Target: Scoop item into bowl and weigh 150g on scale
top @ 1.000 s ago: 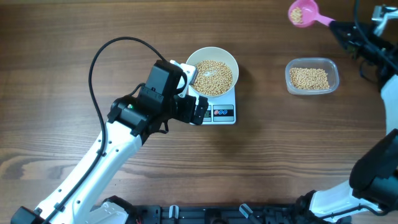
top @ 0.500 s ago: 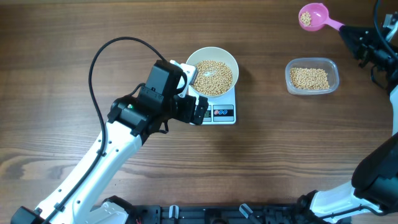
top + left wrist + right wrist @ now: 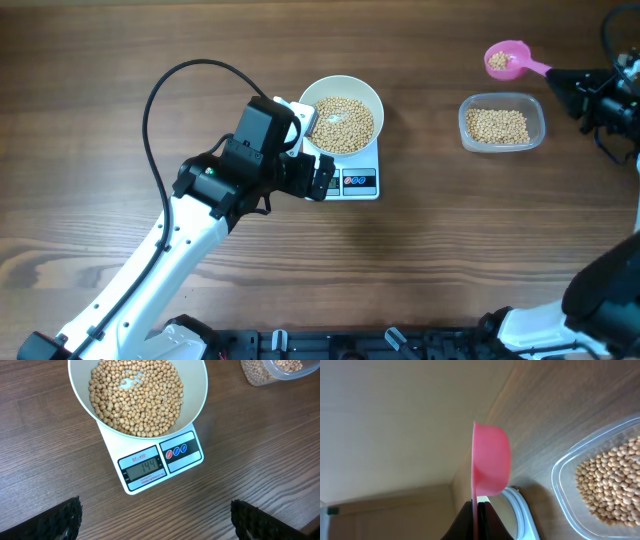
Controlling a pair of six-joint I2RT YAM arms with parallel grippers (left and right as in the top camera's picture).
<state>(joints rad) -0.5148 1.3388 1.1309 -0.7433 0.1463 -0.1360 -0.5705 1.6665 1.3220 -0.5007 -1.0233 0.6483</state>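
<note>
Overhead: brown wood-grain table (image 3: 480,230) beneath scale (image 3: 360,182), bowl (image 3: 342,86), plastic tub (image 3: 535,112).

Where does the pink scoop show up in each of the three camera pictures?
Overhead: pink scoop at top right, next to the clear tub.
Left wrist: not in it.
Right wrist: centre, seen edge-on.
Shared landmark: the clear tub of beans, top right for left wrist, lower right for right wrist.

My wooden table (image 3: 450,250) carries the scale (image 3: 360,181) at upper centre and a clear tub (image 3: 465,122) at upper right.
</note>
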